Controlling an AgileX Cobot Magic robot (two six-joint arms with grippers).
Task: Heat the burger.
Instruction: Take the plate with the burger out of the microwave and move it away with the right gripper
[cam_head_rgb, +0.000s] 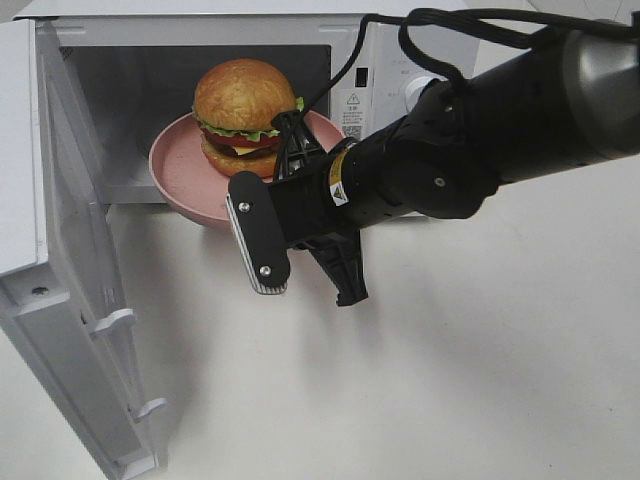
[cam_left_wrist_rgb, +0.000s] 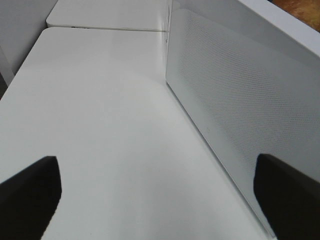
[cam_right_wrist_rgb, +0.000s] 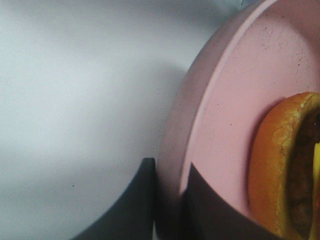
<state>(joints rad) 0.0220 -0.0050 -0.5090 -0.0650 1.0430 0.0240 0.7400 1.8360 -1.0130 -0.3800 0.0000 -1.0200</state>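
The right gripper (cam_right_wrist_rgb: 169, 200) pinches the pink plate's (cam_head_rgb: 172, 160) rim, the burger (cam_head_rgb: 245, 115) on it at the open microwave's (cam_head_rgb: 70, 150) mouth, while the left gripper (cam_left_wrist_rgb: 160, 192) gapes wide over the bench (cam_left_wrist_rgb: 100, 125).

Exterior high view: mounted above, looked steeply down on the white table (cam_head_rgb: 480, 380) and the open microwave (cam_head_rgb: 90, 120) at far left. Left wrist view: sat well above the table, faced along the microwave's mesh door (cam_left_wrist_rgb: 240, 110), close by. Right wrist view: pressed very near the pink plate (cam_right_wrist_rgb: 220, 125) rim and the burger (cam_right_wrist_rgb: 280, 165). Plate and burger shared with the high view; door shared with the left wrist view.
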